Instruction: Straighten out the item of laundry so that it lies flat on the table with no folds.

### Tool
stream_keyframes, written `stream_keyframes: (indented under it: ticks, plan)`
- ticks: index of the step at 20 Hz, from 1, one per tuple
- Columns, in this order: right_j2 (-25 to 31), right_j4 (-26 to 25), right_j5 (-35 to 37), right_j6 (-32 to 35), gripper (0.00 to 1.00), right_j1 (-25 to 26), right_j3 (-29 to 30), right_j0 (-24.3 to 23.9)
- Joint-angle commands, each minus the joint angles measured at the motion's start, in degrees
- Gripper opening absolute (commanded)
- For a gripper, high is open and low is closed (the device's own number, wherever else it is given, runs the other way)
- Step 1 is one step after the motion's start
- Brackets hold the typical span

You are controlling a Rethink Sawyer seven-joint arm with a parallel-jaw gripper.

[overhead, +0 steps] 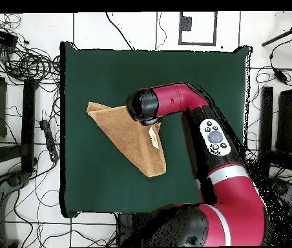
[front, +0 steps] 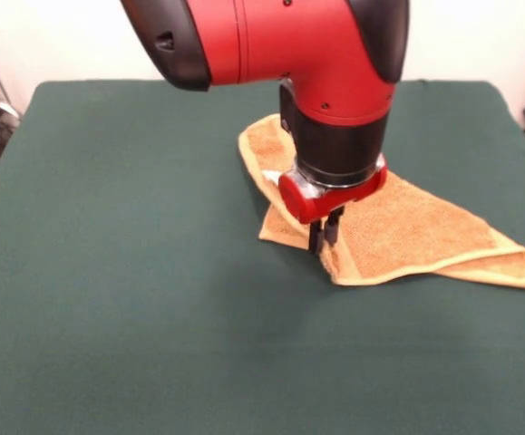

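Observation:
The golden-orange towel (front: 407,231) lies folded over itself on the dark green table (front: 108,290), right of centre. One end tapers to a doubled point at the right. In the overhead view the towel (overhead: 126,139) forms a rough triangle with a small white tag (overhead: 154,137) near its right edge. My gripper (front: 324,237) points straight down at the towel's near left edge. Its two black fingers stand close together, pinched on the fold there. In the overhead view the arm's head (overhead: 145,106) hides the gripper.
The table (overhead: 103,64) extends well beyond the towel on all sides. My red arm (overhead: 203,123) reaches in over the table's right part in the overhead view. Cables and stands lie on the floor around the table.

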Motion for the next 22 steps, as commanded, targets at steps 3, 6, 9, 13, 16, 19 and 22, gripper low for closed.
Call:
stream_keyframes:
  ticks: [3,6,9,13,16,19,22]
  plan:
    - [-0.6,3.2,-1.5,6.6,0.00,1.5,6.6,3.1]
    - [-0.9,3.5,-1.1,6.5,0.00,0.8,7.3,3.2]
    - [-1.1,3.6,-1.3,6.6,0.00,0.2,8.2,3.2]
    - [-1.0,3.9,-1.1,6.4,0.00,-0.5,9.3,3.0]
    - [-1.0,4.0,-1.3,6.6,0.00,-0.8,9.7,3.0]
    - [-1.1,4.0,-1.0,6.6,0.00,-1.3,10.1,3.0]
    - [-1.2,3.9,-1.3,6.6,0.00,-1.6,10.7,3.1]
